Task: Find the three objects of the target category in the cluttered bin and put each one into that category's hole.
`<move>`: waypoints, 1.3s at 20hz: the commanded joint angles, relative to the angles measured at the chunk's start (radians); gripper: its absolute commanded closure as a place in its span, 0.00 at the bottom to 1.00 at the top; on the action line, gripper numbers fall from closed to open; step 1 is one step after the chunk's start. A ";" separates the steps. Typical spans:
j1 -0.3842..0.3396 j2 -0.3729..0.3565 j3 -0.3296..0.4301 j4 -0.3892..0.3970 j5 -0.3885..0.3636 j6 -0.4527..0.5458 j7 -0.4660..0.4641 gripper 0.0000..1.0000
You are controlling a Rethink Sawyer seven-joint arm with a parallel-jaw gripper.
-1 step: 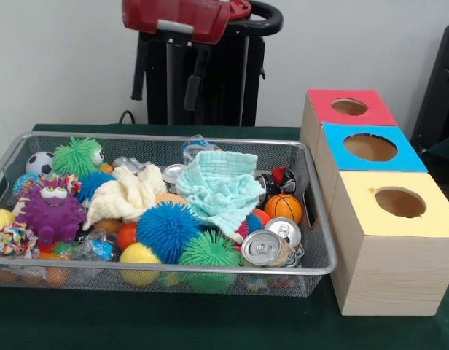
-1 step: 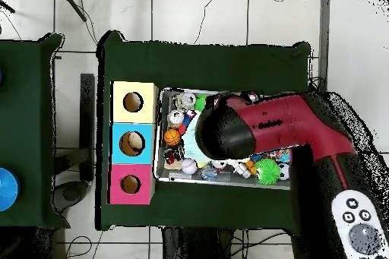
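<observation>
Arm [image 2: 258,125]: I'm seeing it hanging high over the bin [image 1: 321,219], its red shell [image 1: 177,18] poking in at the top of the front view.
Jaws: I'm seeing them wide open.
Boxes: I'm counting three beside the bin, red [image 1: 348,109], blue [image 1: 369,149], yellow [image 1: 396,215], one hole each.
Cans: I'm counting two silver tops [image 1: 261,246] lying in the bin.
Cloths: two are lying on the pile, cream [image 1: 126,195] and mint [image 1: 221,186].
Spiky balls: I'm counting four.
Counter [image 1: 173,321]: green, carrying everything.
</observation>
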 commanded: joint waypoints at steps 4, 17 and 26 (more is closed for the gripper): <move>-0.076 0.040 0.037 -0.067 -0.047 -0.183 -0.109 0.00; -0.143 0.210 0.063 -0.102 -0.109 -0.312 -0.182 0.00; -0.124 0.241 0.045 -0.106 -0.163 -0.372 -0.133 0.00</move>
